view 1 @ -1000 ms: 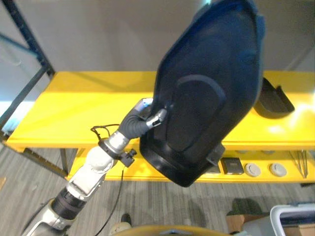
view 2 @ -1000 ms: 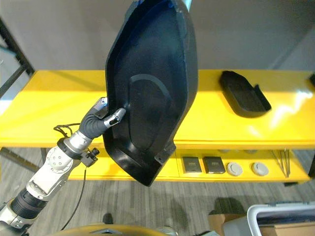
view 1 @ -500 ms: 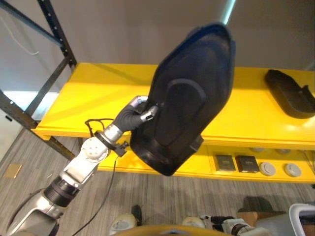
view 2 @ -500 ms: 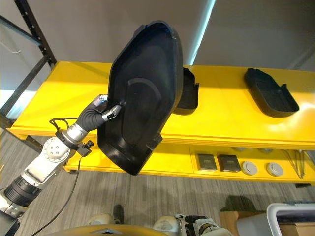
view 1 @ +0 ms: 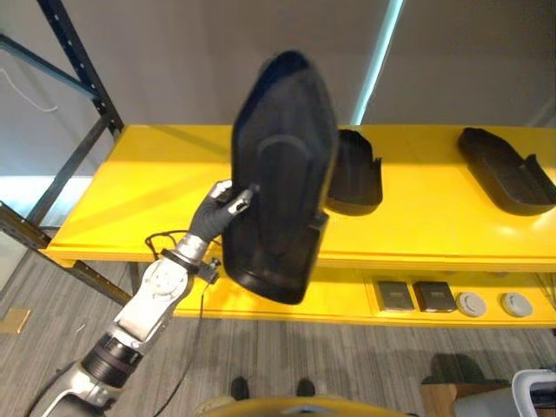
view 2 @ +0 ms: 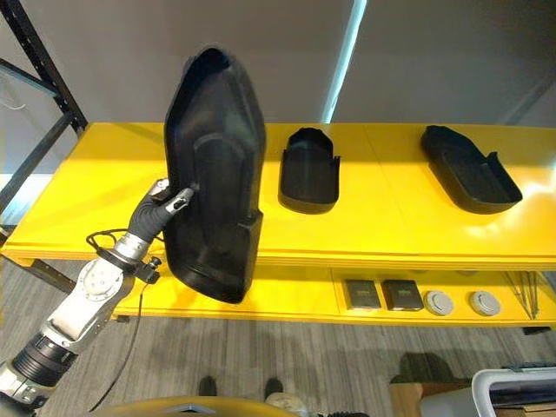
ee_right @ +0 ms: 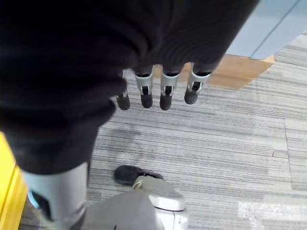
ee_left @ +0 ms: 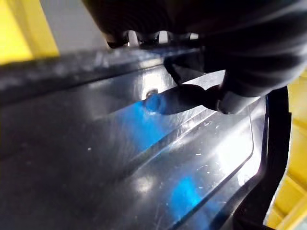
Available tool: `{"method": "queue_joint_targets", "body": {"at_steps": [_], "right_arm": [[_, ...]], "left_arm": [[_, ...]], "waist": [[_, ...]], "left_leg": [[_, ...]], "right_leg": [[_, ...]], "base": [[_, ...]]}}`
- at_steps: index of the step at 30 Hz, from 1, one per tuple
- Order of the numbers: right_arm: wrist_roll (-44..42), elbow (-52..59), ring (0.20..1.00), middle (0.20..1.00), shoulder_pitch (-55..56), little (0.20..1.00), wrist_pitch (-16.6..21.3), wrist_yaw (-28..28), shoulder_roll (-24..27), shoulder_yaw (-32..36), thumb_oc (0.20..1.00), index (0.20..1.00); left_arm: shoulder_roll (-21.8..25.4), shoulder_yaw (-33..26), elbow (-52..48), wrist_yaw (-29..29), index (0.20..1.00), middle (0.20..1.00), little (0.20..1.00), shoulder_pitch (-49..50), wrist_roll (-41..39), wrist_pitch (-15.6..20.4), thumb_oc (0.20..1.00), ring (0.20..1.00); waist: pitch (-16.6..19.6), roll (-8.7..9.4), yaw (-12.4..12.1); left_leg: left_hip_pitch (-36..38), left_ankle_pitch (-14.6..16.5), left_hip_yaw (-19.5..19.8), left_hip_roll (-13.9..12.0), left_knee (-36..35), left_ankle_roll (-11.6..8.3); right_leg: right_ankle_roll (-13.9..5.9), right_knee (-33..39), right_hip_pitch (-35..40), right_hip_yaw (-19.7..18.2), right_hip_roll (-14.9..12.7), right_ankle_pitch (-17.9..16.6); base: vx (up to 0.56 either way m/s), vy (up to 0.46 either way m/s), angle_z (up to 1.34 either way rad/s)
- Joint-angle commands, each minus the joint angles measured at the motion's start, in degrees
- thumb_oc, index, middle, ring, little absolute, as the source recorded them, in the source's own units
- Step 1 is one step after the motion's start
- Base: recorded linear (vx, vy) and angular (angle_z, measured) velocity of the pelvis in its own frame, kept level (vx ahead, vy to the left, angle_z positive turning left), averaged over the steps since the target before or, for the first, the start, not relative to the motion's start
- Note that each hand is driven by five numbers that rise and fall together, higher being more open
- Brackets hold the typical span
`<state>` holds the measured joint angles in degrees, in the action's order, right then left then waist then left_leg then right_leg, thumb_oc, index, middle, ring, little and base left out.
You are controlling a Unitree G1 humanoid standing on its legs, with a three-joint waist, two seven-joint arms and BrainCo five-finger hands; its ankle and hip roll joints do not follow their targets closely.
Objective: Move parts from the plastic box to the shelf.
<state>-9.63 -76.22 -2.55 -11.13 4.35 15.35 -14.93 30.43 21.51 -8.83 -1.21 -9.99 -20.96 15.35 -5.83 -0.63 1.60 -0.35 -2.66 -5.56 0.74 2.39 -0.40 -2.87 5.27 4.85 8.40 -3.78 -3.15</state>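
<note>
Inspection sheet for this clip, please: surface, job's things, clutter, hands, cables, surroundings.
Surface: yellow shelf top, mostly bare on its left half.
Job's things: large black moulded plastic part held upright over the shelf's front edge; two smaller black moulded parts lying on the shelf.
Clutter: two dark square items and two round grey discs on the lower level.
Hands: left hand pinching the large part's edge; right hand hanging over the floor, fingers relaxed, holding nothing.
Cables: thin black cable looping at the left wrist and hanging towards the floor.
Surroundings: black rack upright, grey wall, grey striped floor.
</note>
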Motion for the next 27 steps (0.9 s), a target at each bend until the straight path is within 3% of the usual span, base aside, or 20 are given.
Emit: {"method": "queue_joint_targets", "body": {"at_steps": [1,2,3,6,9,12,15,23,26,27], "right_arm": [[-2.95,-5.83,1.000,1.000,-2.07,1.000,0.07,0.30,3.83,2.39,1.000,1.000],[-3.72,-5.96,1.000,1.000,-2.11,1.000,0.15,-0.05,4.11,2.87,1.000,1.000],[-4.04,-4.87,1.000,1.000,-2.31,1.000,-0.15,-1.82,5.20,4.42,1.000,1.000],[-3.41,-3.73,1.000,1.000,-1.99,1.000,-2.40,-1.35,5.63,4.65,1.000,1.000],[-4.21,-4.44,1.000,1.000,-0.65,1.000,-4.16,-1.73,4.79,6.12,1.000,1.000],[0.13,-4.46,1.000,1.000,0.72,1.000,-5.77,-4.01,2.66,5.29,1.000,1.000],[-2.32,-3.45,1.000,1.000,2.33,1.000,-5.13,-2.94,0.55,2.68,1.000,1.000],[2.20,-1.24,1.000,1.000,2.02,1.000,-4.35,-6.76,3.78,0.32,1.000,1.000],[1.10,0.18,1.000,1.000,-1.65,1.000,-4.61,-8.08,6.14,-1.55,1.000,1.000],[1.60,0.79,1.000,1.000,-2.82,1.000,-4.35,-8.08,7.11,-2.51,1.000,1.000]], "left_arm": [[-0.13,-4.63,-2.21,-2.11,0.200,0.200,0.200,-4.44,1.61,3.65,0.200,0.200],[0.04,-5.10,-2.19,-2.43,0.200,0.200,0.200,-4.24,2.11,3.12,0.200,0.200],[1.29,-6.80,-0.96,-5.69,0.200,0.200,0.200,-3.46,6.14,0.76,0.200,0.200],[3.24,-8.56,1.96,-7.78,0.200,0.200,0.200,-3.87,5.47,-1.08,0.200,0.200],[4.56,-10.19,4.09,-7.69,0.200,0.200,0.200,-2.93,6.08,-2.96,0.200,0.200],[5.82,-11.39,6.14,-6.87,0.200,0.200,0.200,-2.46,5.56,-7.72,0.200,0.200],[7.12,-11.64,9.50,-6.43,0.200,0.200,0.200,-5.73,3.95,-11.28,0.200,0.200],[8.91,-11.75,18.49,-5.57,0.200,0.200,0.200,-16.19,-2.80,-16.71,0.200,0.200],[10.28,-9.95,27.34,-3.90,0.200,0.200,0.200,-24.46,-4.16,-19.74,0.200,0.200],[11.95,-8.25,34.92,-3.77,0.200,0.200,0.200,-29.17,-4.11,-19.79,0.200,0.200]], "waist": [[-1.11,-0.60,-0.69],[-1.10,-0.73,-0.69],[-0.91,-1.72,-0.61],[-0.59,-2.36,-0.31],[-0.59,-2.97,-0.16],[-0.32,-3.20,-0.05],[-0.95,-3.40,1.43],[-4.45,-3.84,4.67],[-7.69,-4.20,5.79],[-9.09,-4.58,6.66]], "left_leg": [[-3.38,4.16,2.00,-0.20,5.69,-0.04],[-3.30,3.58,1.70,-0.89,4.91,-0.37],[-2.94,-1.01,1.58,-4.41,0.73,-2.46],[-1.41,-0.41,1.37,-5.33,-1.31,-2.90],[1.22,0.81,0.80,-4.69,-3.33,-2.71],[2.72,1.42,0.14,-3.62,-5.51,-1.77],[2.56,1.77,-0.94,-3.84,-6.18,-1.08],[-0.67,0.50,-2.00,-4.77,-5.84,-1.89],[-3.68,-0.38,-1.87,-4.45,-5.08,-1.93],[-4.50,-0.80,-1.91,-4.24,-5.11,-1.94]], "right_leg": [[0.06,-6.27,-2.23,-3.96,0.96,1.40],[0.02,-6.13,-1.96,-3.88,0.92,1.49],[-0.41,-4.87,-0.56,-3.74,0.23,1.69],[-1.16,-5.16,-0.67,-2.65,-1.58,2.37],[-2.29,-5.39,-1.24,-1.58,-3.37,1.95],[-3.61,-5.14,-2.30,-1.47,-4.63,0.96],[-5.08,-6.15,-4.33,-3.00,-6.43,0.64],[-4.58,-7.31,-8.95,-5.33,-5.86,0.82],[-3.54,-7.85,-11.72,-6.41,-4.59,0.77],[-3.25,-7.78,-12.71,-7.02,-4.09,0.51]], "base": [[0.08,0.154,-0.05],[0.21,0.413,0.04],[0.21,0.401,0.06],[0.17,0.352,0.14],[0.14,0.184,-0.01],[0.12,0.080,0.06],[0.08,-0.007,0.03],[-0.03,-0.013,-0.20],[-0.10,-0.042,-0.22],[-0.04,0.006,-0.25]]}}
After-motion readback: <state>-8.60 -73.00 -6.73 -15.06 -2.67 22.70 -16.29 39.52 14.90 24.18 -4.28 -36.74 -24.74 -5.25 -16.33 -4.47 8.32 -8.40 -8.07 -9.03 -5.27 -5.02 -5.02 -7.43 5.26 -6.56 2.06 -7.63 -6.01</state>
